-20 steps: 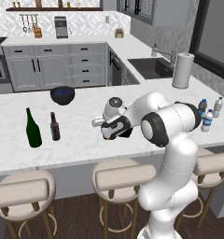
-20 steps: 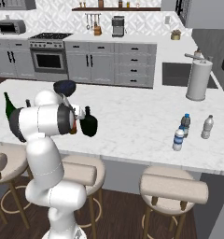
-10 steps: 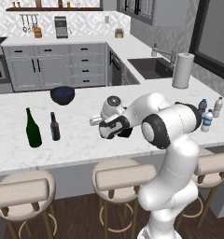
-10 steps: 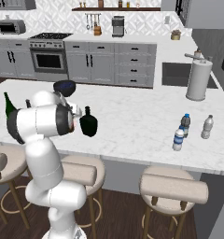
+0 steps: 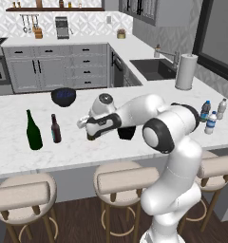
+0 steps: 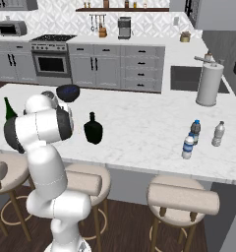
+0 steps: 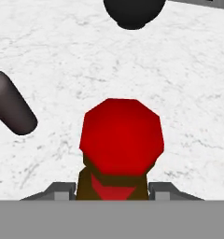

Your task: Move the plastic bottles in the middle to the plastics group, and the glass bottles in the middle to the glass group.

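One arm [image 5: 149, 111] stretched leftward, end effector [image 5: 90, 134] clamping amber bottle [image 7: 121, 149]

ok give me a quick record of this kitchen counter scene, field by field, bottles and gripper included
surface: white marble counter
gripper: shut on amber bottle, red top seen from above in the hand view
black round-bellied bottle: upright mid-counter, free
glass group: green wine bottle and dark brown bottle, standing side by side
plastic bottles: three small water bottles clustered near the counter's far end
other: dark bowl, paper towel roll
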Robot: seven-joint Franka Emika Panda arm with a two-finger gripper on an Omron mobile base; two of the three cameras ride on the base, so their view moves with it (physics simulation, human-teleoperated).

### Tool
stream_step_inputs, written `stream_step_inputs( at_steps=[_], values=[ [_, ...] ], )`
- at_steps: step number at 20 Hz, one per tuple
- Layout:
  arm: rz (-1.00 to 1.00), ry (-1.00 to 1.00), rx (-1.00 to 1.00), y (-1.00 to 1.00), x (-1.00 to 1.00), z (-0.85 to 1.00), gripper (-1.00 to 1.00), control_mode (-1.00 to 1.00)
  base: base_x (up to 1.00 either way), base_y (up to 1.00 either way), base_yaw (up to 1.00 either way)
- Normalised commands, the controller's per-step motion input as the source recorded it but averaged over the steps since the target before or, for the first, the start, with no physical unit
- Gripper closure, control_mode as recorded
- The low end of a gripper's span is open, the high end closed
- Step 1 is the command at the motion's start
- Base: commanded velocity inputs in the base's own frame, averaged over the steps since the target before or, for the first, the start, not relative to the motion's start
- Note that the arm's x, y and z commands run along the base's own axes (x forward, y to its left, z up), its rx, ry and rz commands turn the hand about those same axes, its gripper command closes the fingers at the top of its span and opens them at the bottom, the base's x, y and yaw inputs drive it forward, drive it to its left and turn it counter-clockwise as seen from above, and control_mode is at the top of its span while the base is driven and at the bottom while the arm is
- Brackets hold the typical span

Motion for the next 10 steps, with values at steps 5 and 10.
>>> stream_step_inputs(
  at_steps=[5, 10],
  values=[
    [0.3, 0.0, 0.0, 0.67, 0.02, 0.0, 1.0, -1.0, 0.0, 0.0, 0.0],
    [0.28, 0.0, 0.0, 0.5, 0.04, 0.0, 1.0, -1.0, 0.0, 0.0, 0.0]
  ],
)
